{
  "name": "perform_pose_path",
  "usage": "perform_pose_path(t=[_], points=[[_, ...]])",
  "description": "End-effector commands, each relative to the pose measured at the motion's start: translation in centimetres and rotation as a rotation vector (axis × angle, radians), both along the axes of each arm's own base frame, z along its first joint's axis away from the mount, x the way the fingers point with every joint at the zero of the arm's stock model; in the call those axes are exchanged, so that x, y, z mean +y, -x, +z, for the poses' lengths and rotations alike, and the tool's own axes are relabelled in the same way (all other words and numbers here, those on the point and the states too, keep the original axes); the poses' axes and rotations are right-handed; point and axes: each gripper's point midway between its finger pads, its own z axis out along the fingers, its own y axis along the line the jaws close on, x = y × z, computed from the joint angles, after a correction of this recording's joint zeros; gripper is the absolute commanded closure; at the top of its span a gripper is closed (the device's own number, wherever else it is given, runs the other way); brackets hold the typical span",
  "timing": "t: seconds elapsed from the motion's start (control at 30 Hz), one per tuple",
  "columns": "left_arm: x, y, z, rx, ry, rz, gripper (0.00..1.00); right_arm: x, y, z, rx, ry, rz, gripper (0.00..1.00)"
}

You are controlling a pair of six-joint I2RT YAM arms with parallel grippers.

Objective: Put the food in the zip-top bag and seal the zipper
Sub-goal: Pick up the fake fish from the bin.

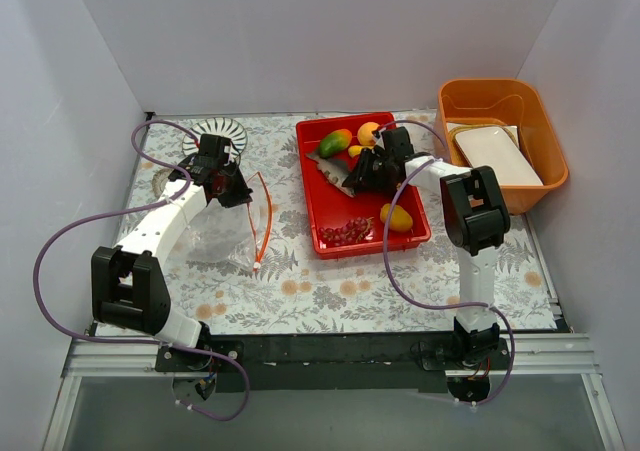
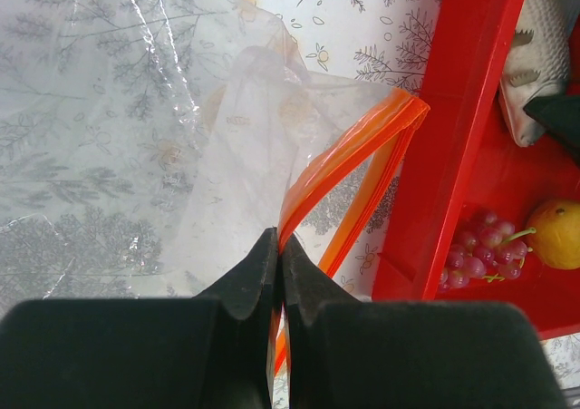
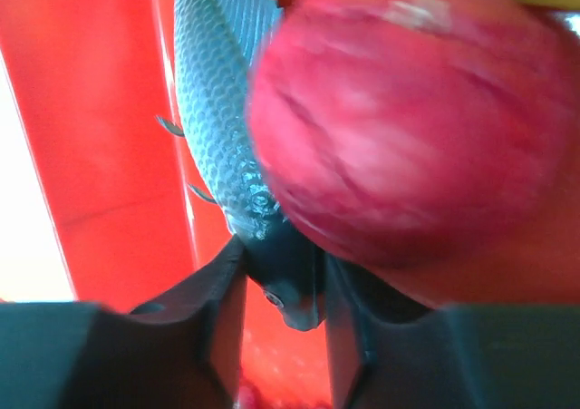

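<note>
Zip-top bag sprawls upper left, its zipper pinched tight in the left gripper. The right gripper, half spread, flanks the silver fish at its head; can't tell if it grips.

Left arm: extended forward; left tool clamped on zipper. Right arm: folded inward; right tool angled down, fingers set either side of fish head; contact undetermined.

Left arm and right arm are white with black joints; left gripper, right gripper black; purple cables.
</note>
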Motion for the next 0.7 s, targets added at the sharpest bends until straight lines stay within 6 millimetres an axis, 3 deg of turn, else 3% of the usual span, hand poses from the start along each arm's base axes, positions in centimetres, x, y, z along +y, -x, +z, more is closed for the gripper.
perform_pose_path(t=[0.0,0.07,0.13,0.3,0.47,0.67], points=[[-0.1,-0.1,1.8,-0.047,0.021,-0.002,1.00,-0.3,0.1,-0.7,-0.005,0.030,0.014,0.69],[0.0,-0.1,1.7,-0.046,0.021,-0.003,1.00,-0.3,0.2,-0.1,-0.029,0.022,0.021,0.87],[-0.1,-0.1,1.7,-0.045,0.023,-0.004,1.00,-0.2,0.4,0.5,-0.048,0.015,0.033,0.99],[0.0,0.1,1.8,-0.050,0.023,0.000,1.00,0.1,1.4,1.9,-0.092,-0.004,0.077,0.99],[0.1,0.0,2.0,-0.055,0.020,0.005,1.00,0.4,3.0,5.3,-0.166,-0.025,0.128,0.99],[0.1,0.0,2.2,-0.058,0.016,0.005,1.00,0.8,6.8,7.7,-0.219,0.019,0.237,0.99]])
